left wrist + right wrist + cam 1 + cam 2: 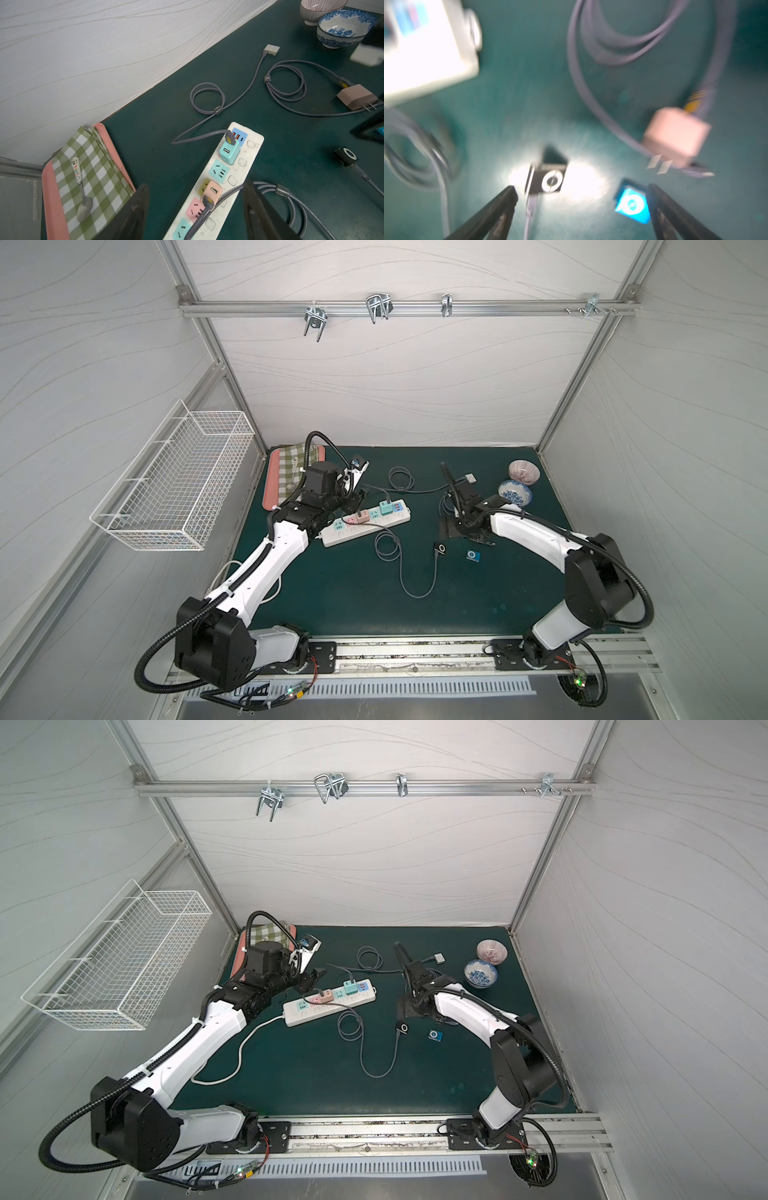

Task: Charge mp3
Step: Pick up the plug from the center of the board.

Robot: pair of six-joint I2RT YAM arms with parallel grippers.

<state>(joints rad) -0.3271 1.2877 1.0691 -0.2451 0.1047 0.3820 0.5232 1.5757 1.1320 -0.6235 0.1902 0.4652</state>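
Progress: black mp3 (pixel 439 548) is seen with grey cable (pixel 419 593) plugged in. The cable is run to peach adapter (pixel 212 192) on power strip (pixel 365 524). This one is judged done.
Also charged: silver mp3 (pixel 272 49) is cabled to teal adapter (pixel 229 152) on the same strip.
Left over: blue mp3 (pixel 472 555) lies uncabled on mat (pixel 353 601), just beside the black one. Loose pink adapter (pixel 356 98) is unplugged nearby, cable attached. Whether the blue one is wanted cannot be told.
Right gripper (pixel 581 188): released, jaws spread wide, nothing held. Black mp3 is just ahead; the blue one is beside one finger.
Left gripper (pixel 196 184): jaws are spread either side of the strip, over the peach adapter. Nothing is seen gripped.
Counts, task things: mp3 players 3; adapters 3 (2 plugged, 1 loose); grey cables 3; power strip 1.
Counts, other: pink bowl (pixel 524 471) and blue bowl (pixel 515 493), so bowls 2; tray (pixel 54 207) 1; spoon (pixel 83 197) 1; wire basket (pixel 174 489) 1.
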